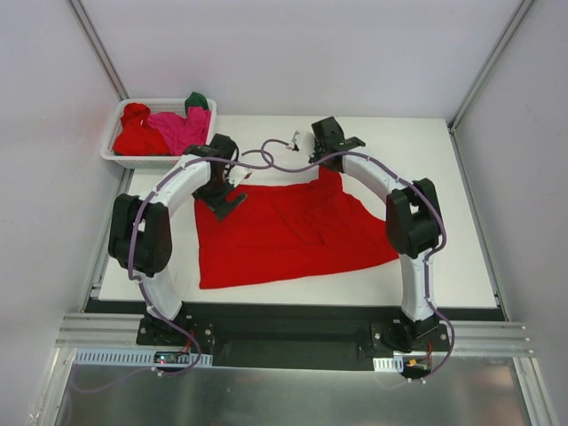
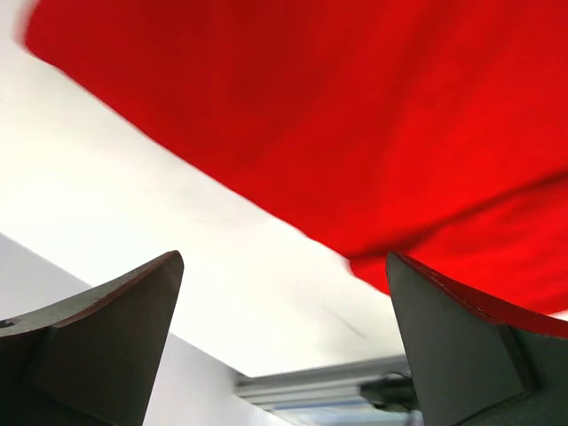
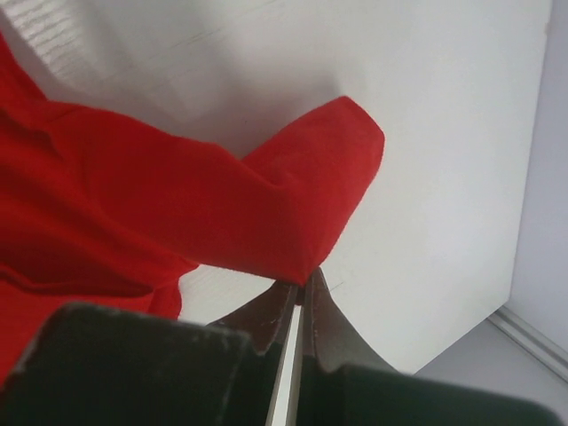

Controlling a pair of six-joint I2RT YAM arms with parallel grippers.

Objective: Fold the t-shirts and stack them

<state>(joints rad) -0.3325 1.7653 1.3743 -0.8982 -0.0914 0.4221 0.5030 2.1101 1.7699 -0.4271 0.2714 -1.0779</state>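
One white plastic lattice basket (image 1: 142, 161), standing at the far left corner of a white table (image 1: 435, 177). One aluminium rail (image 1: 497, 337) along the table's near edge. Pale grey walls (image 1: 284, 53) on three sides.

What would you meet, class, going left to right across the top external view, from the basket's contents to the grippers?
The bunched red t-shirt → magenta-pink t-shirt → left gripper → right gripper. The spread red t-shirt overlaps both grippers, so it is omitted.

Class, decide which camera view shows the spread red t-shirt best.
Top external: nearly the whole red t-shirt shows, spread out. Left wrist shows only an edge; right wrist only the corner pinched by the right claw.
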